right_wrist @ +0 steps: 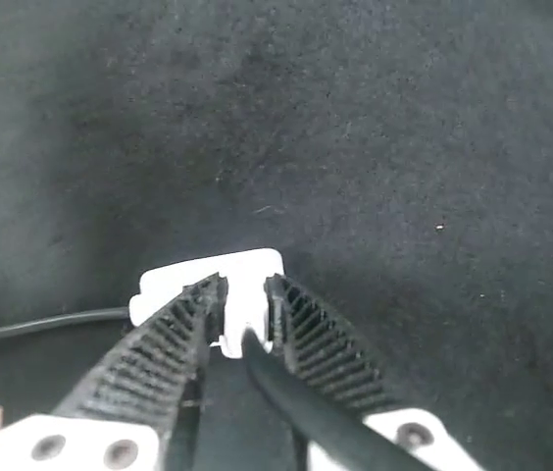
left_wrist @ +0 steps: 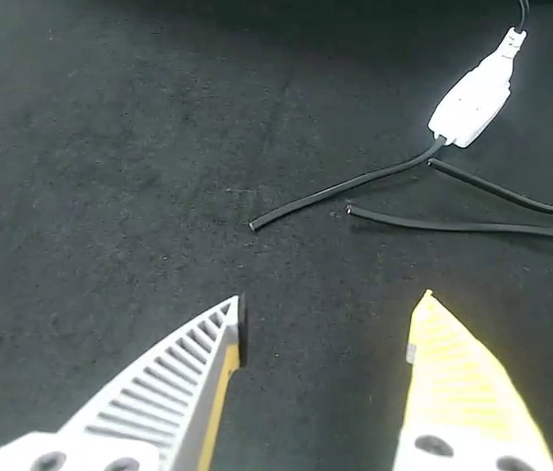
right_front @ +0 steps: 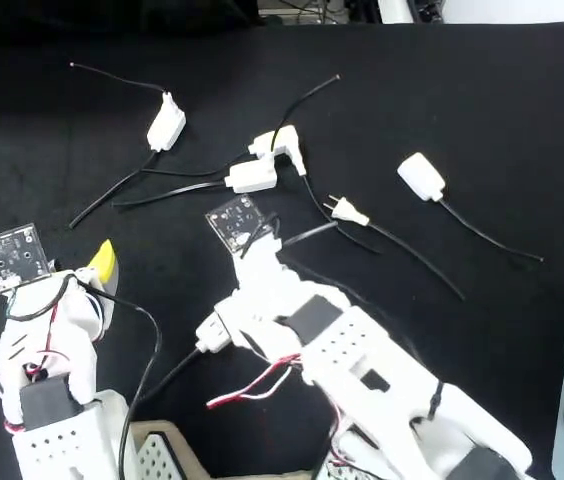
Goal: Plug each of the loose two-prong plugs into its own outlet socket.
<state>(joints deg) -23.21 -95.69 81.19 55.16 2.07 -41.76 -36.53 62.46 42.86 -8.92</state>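
Two black ribbed fingers point(right_wrist: 306, 334) of the right arm pinch a small white plastic connector point(right_wrist: 257, 263), likely readying it for its mate. The left arm's white and yellow fingers point(left_wrist: 458, 383) hang spread wide, holding nothing. Farther out, a loose white two-prong plug point(right_front: 345, 209) lies on the black cloth tabletop point(right_front: 522, 90).

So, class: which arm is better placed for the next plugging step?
Right: the right gripper clamps a white plastic connector block; the left gripper hangs open over black cloth, touching nothing.
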